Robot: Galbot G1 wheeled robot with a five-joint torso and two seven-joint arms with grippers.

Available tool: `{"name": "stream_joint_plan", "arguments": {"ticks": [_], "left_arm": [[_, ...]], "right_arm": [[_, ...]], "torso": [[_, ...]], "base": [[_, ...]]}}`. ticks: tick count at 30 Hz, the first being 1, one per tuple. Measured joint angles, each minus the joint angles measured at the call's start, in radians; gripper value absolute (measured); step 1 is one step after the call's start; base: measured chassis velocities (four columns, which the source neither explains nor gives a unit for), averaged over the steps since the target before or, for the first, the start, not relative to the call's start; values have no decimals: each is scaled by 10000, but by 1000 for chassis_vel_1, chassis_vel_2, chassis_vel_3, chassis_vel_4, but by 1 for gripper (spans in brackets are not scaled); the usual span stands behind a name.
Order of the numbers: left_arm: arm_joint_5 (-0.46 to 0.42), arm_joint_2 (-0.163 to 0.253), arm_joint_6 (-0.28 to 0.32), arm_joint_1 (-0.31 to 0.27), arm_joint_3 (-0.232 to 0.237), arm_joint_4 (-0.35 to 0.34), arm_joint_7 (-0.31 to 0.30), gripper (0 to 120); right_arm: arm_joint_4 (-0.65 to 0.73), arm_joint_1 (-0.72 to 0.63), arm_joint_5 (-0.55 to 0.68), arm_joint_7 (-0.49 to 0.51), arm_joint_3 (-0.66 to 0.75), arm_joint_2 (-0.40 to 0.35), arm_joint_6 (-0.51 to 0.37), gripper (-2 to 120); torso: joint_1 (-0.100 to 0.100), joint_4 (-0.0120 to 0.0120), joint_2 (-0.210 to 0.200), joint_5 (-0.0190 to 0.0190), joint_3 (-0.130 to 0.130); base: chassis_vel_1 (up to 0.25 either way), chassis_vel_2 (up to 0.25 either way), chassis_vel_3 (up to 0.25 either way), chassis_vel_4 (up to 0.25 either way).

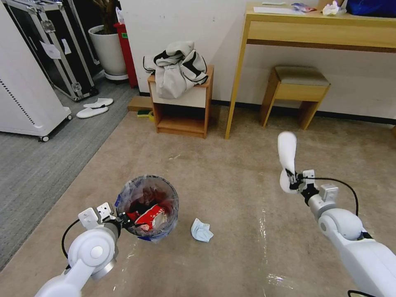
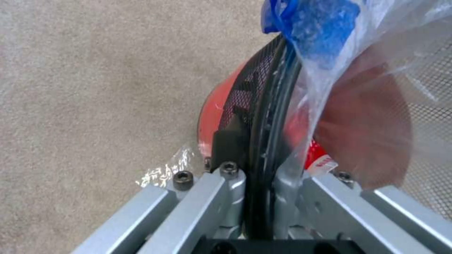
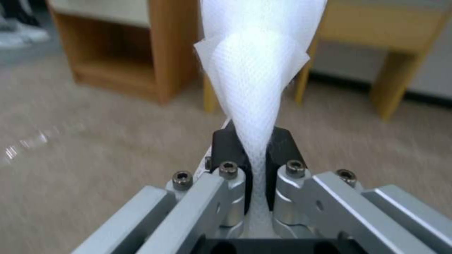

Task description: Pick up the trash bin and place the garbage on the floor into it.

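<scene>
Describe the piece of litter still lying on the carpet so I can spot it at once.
On the beige carpet, look just beside the dark mesh trash bin held by the left gripper. The crumpled light blue face mask lies there alone, unlike the white slipper in the right gripper.

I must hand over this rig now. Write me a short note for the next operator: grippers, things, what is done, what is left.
Left gripper: shut on the rim of the bin, seen close in the left wrist view.
Right gripper: shut on a white slipper, held up above the carpet; the pads pinch its end.
Done: red wrappers lie in the bin.
Left: put the slipper in the bin; a blue mask lies on the carpet beside the bin. Two more slippers lie on the grey carpet, far left.
</scene>
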Motion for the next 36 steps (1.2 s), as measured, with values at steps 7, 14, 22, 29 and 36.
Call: {"name": "stream_joint_plan", "arguments": {"ticks": [7,14,22,29,36], "left_arm": [[-29,-4,9,1,8,-26,-5,1],[-129,58,20,18,6,-78,-18,1],[-192,-68,23,63,60,-34,-34,1],[-147,-194,33,65,114,39,-35,1],[-160,-194,39,104,53,86,-34,1]], "right_arm": [[507,438,533,-1454,-527,-63,1819,2],[538,1289,1338,-2916,-1843,6,2843,2],[420,2307,1552,-4821,-3737,227,3288,2],[30,3569,1613,-5744,-5632,572,3335,2],[-602,4553,1361,-6024,-7040,1123,3333,2]], "torso": [[0,1,2,-2,0],[0,1,2,-2,0],[0,1,1,-2,1],[0,1,1,-2,1],[0,1,1,-3,1]], "base": [[0,0,0,0],[0,0,0,0],[0,0,0,0],[0,0,0,0],[0,0,0,0]]}}
